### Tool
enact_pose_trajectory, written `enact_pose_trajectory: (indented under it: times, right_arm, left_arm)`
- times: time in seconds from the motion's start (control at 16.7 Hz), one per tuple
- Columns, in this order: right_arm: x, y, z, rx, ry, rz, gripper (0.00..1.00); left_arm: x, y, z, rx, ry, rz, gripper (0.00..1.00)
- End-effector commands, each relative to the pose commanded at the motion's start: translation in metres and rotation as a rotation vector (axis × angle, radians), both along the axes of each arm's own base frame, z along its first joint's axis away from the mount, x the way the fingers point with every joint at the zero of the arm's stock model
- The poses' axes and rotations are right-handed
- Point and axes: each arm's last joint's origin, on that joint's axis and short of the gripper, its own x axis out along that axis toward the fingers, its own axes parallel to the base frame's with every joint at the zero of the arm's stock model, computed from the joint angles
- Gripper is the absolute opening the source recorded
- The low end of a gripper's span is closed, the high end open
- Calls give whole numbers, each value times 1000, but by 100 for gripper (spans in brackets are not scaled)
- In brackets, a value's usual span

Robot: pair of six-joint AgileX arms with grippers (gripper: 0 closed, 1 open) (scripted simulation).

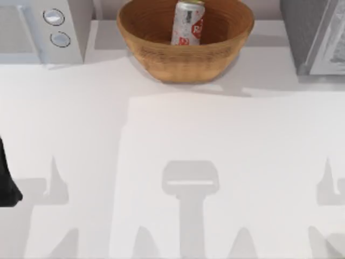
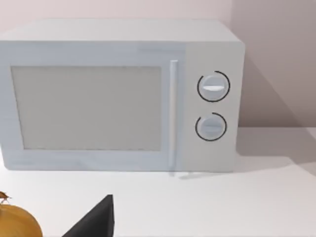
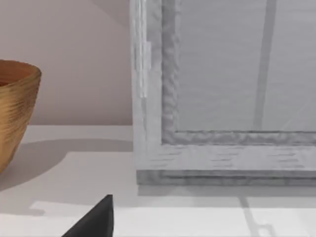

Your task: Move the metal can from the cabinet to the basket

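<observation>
Nearest to the top camera is the bare white counter (image 1: 178, 140), crossed by grey shadows of my two arms. At its far edge stands the basket (image 1: 186, 59), and the metal can (image 1: 188, 22) is upright inside it, its shiny top and red label marks above the rim. The can rests on the bowl's floor, near the far wall as it seems, and nothing is holding it.

So I judge the main work finished — the can is out of the cabinet (image 1: 310, 38) and already in the basket. The cabinet stands at the counter's far right corner, well apart from the basket, with its paler door panel showing. In the right wrist view this door panel is close in front, and the basket's side is off at the picture's edge.

My left arm (image 1: 8, 181) shows as a dark shape at the left edge of the counter, far from the basket. Its wrist camera faces the white microwave (image 2: 118, 98), with a small yellow-brown round thing (image 2: 17, 222) low in the corner. About my claws I cannot tell if they are open or closed — each wrist view gives just one dark tip.

What is left, in my opinion, is little: both arms seem pulled away, and the can needs no further handling.
</observation>
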Motion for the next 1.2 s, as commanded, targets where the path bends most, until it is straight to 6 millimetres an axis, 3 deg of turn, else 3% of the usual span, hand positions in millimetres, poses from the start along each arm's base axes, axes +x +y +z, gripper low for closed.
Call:
enact_pose_trajectory:
  times: [0.36, 0.6, 0.9, 1.08, 1.2]
  right_arm:
    - [0, -1, 3, -2, -11, -8, 100]
    - [-2, -14, 42, -39, -164, -121, 100]
    - [4, -45, 103, -188, -371, -276, 100]
    - [21, -74, 116, -264, -358, -262, 100]
    - [35, -96, 113, -283, -313, -218, 100]
  left_arm:
    - [0, 0, 0, 0, 0, 0, 100]
    - [0, 0, 0, 0, 0, 0, 100]
    - [0, 0, 0, 0, 0, 0, 100]
    - [0, 0, 0, 0, 0, 0, 100]
    - [0, 0, 0, 0, 0, 0, 100]
